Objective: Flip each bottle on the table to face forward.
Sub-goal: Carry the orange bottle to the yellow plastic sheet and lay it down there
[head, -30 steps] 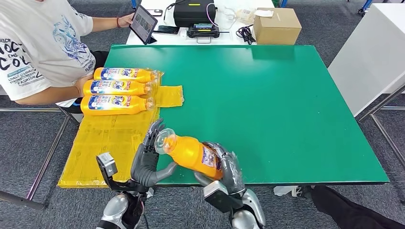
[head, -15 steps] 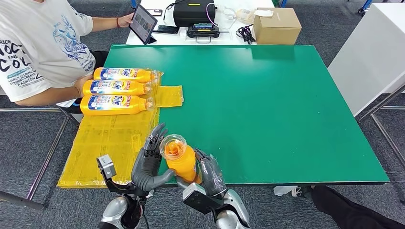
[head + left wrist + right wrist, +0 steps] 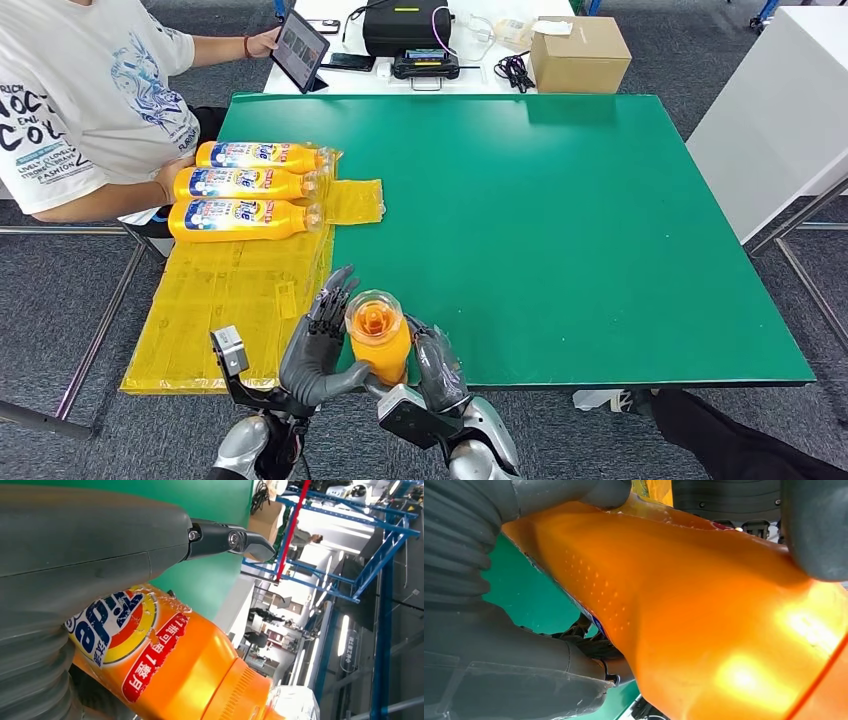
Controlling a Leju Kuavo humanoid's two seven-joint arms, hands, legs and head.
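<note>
The right robot hand is gripping one orange bottle (image 3: 378, 335) at the near edge of the green tabletop (image 3: 560, 230): the left robot hand (image 3: 318, 345) and right robot hand (image 3: 432, 368) are flanking it, cap pointing upward. Three more bottles (image 3: 248, 188) are lying farther along that tabletop.

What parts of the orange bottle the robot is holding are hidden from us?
- Orange plastic bottle, head view: seen cap-on, its base is hidden behind the left hand and right hand.
- Left wrist view: the grey hand cover hides part of its label.
- Right wrist view: too close; the label is cut off.
</note>
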